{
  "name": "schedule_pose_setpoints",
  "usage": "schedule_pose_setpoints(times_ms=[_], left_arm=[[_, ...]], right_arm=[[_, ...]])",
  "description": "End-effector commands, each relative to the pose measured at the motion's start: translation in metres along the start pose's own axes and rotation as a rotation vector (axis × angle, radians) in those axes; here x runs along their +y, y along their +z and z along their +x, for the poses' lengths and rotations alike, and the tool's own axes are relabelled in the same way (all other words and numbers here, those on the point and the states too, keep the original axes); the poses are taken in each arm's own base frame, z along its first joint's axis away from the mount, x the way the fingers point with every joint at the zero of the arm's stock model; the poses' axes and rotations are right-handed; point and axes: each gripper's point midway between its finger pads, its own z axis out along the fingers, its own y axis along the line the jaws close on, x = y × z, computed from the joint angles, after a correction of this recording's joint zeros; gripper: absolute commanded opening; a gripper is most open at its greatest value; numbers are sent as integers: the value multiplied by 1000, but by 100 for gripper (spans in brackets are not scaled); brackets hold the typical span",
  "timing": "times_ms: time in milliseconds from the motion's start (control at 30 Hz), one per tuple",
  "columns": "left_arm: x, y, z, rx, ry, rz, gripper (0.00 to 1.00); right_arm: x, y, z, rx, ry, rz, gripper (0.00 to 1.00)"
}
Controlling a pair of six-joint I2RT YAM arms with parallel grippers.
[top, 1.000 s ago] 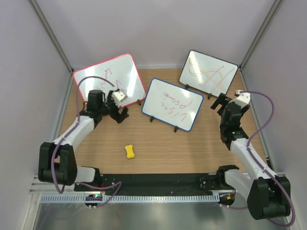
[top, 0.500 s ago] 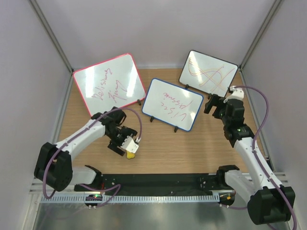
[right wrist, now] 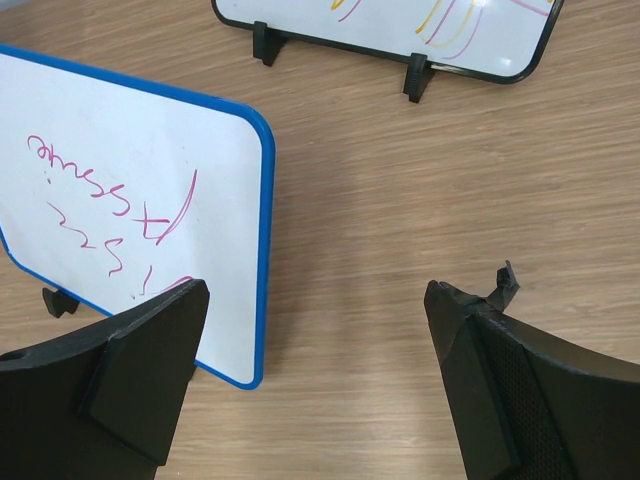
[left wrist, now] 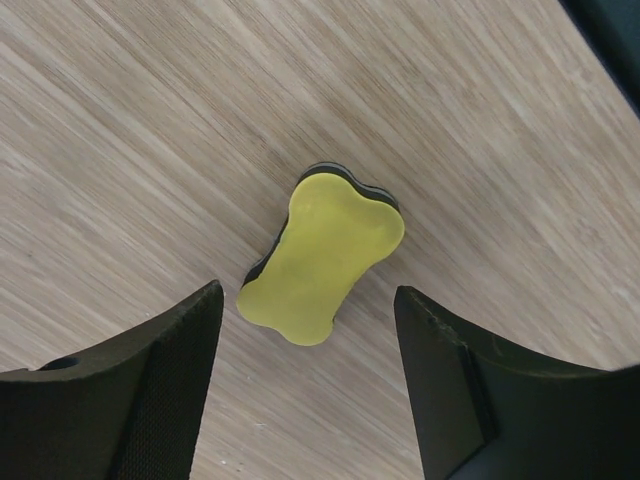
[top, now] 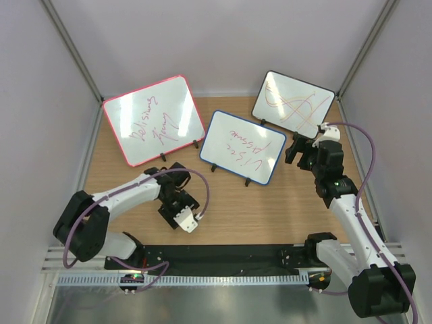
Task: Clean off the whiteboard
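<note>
Two end effectors, both spread wide, neither holding anything. L end effector [left wrist: 308,293] hangs straight over the yellow bone-shaped eraser [left wrist: 325,255], one of its fingers [left wrist: 150,380] each side w/ a gap both ways, no contact. The eraser lies flat on the worktop [top: 270,202], dark felt face down. Its long axis runs diagonal in the L wrist view, more across the closing line than along it. My guess: a straight drop & pinch would catch the narrow waist, maybe w/ a small wrist twist first to square up. In the top view the eraser is hidden under that end effector. Both sit on the near, L-arm side of the whiteboard [top: 243,146], well apart from it, so the eraser has to travel up & toward the R-arm side to reach the writing. R end effector [right wrist: 312,300] is the nearer one to the whiteboard: just beside its R-arm edge, over bare wood, not touching, poss. placed to steady the frame. The whiteboard itself has a blue frame & rounded corners and is propped on small black feet mid-worktop, w/ red handwriting across its face and nothing wiped yet. Beyond the whiteboard on the L-arm side stands the pink-framed board [top: 154,120]. Beyond it on the R-arm side is the black-framed board [top: 293,101] w/ orange/red scribbles. Neither is the target. Containers: none in view.
</note>
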Motion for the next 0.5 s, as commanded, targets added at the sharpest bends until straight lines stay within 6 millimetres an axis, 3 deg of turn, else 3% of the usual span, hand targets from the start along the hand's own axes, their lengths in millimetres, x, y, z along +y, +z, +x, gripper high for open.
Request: schedule_pose_setpoints(times_ms=[0, 300, 467], left_arm=[[12, 2, 7, 48, 64, -20, 70], [0, 19, 2, 55, 99, 43, 64], [-1, 21, -2, 53, 94, 48, 53]], right_arm=[[4, -2, -3, -7, -11, -23, 100], [3, -1, 0, -1, -13, -21, 100], [9, -1, 4, 17, -11, -54, 100]])
